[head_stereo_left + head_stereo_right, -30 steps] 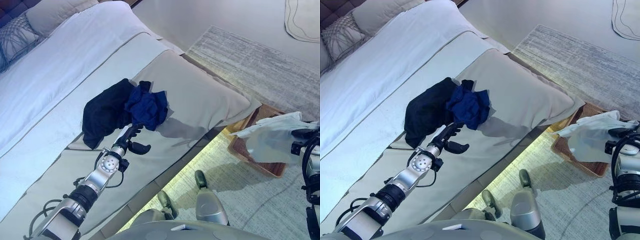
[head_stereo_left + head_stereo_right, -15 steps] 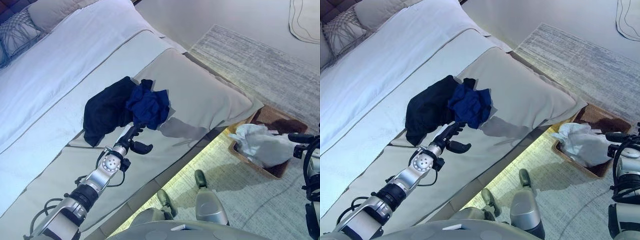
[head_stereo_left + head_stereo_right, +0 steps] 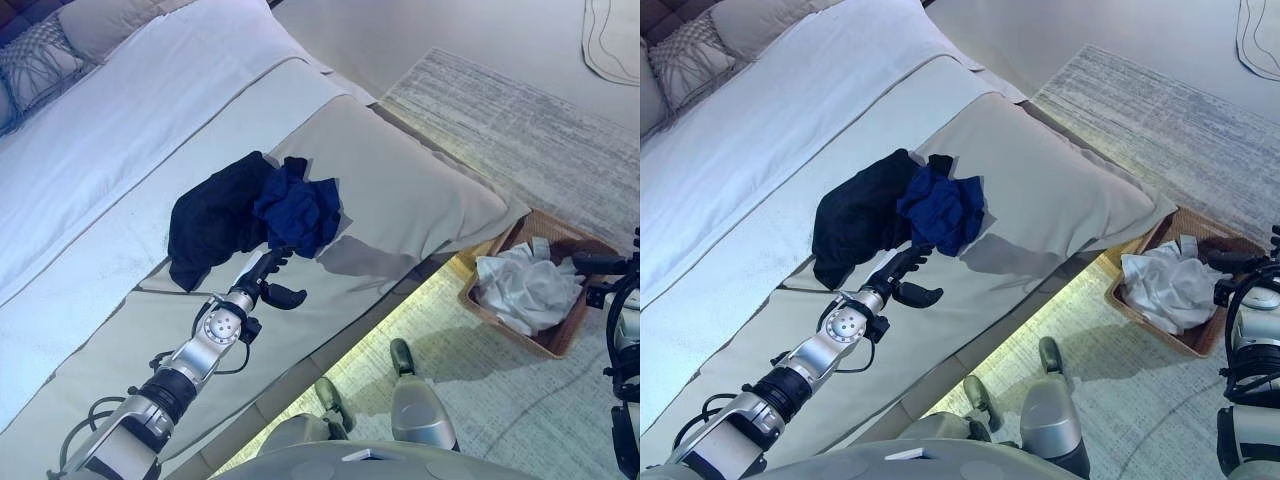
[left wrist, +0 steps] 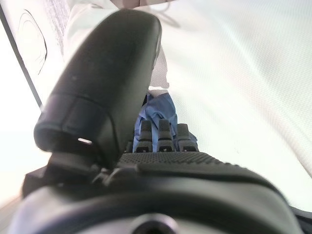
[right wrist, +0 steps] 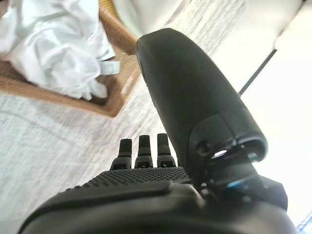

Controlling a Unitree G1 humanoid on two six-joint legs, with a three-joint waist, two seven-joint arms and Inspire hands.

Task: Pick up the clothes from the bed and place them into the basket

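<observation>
A crumpled blue garment (image 3: 298,212) lies on the bed's grey cover (image 3: 400,200), overlapping a black garment (image 3: 212,222) to its left. My left hand (image 3: 268,276) hovers open above the cover just below the blue garment, fingers straight toward it and thumb out to the side; past those fingers the blue cloth (image 4: 155,108) shows close up. A white garment (image 3: 525,287) lies bunched inside the brown wicker basket (image 3: 500,322) on the rug. My right hand (image 3: 600,264) hovers open at the basket's far right edge, holding nothing, with the basket (image 5: 114,100) beneath it.
The bed has a white sheet (image 3: 130,130) and pillows (image 3: 40,65) at its head. A grey rug (image 3: 500,130) covers the floor right of the bed, and a lit strip runs along the bed's base.
The white garment left my right hand and dropped into the basket, where it now lies bunched. My left hand stayed by the blue garment.
</observation>
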